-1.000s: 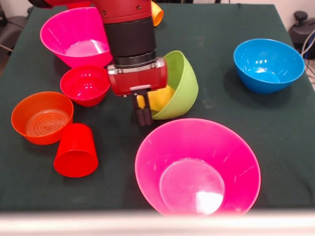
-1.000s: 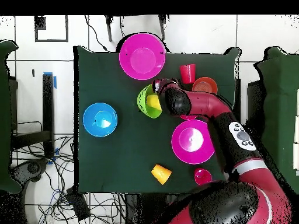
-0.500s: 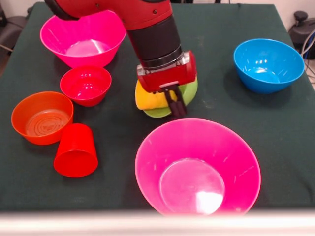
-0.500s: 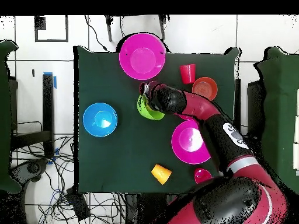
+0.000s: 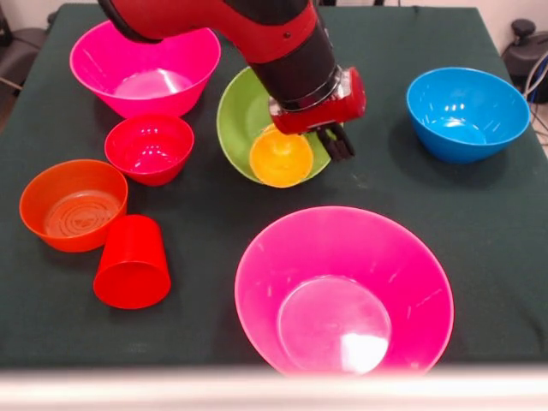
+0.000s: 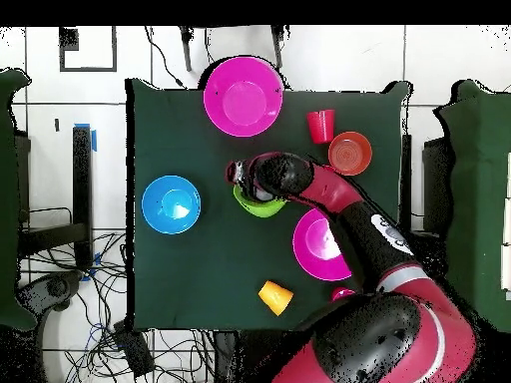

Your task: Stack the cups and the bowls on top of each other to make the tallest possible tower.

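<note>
The lime-green bowl (image 5: 244,120) is tipped with its mouth facing the front view's camera, and the yellow cup (image 5: 281,158) lies inside it, mouth outward. My gripper (image 5: 338,144) is at the bowl's right rim, its dark fingers shut on that rim. In the overhead view only a green crescent of the bowl (image 6: 257,207) shows below the arm. The small red bowl (image 5: 150,145), the orange bowl (image 5: 73,204) and the red cup (image 5: 131,263), which lies on its side, stand apart at the left.
One large pink bowl (image 5: 342,291) stands near the front edge and another (image 5: 141,64) at the far left. A blue bowl (image 5: 467,111) stands at the right. An orange cup (image 6: 274,296) lies near the table edge in the overhead view. Cables lie on the floor.
My gripper has swung right and away from the front camera, taking the green bowl with it. The bowl has turned from facing sideways to facing that camera, the yellow cup still inside.
</note>
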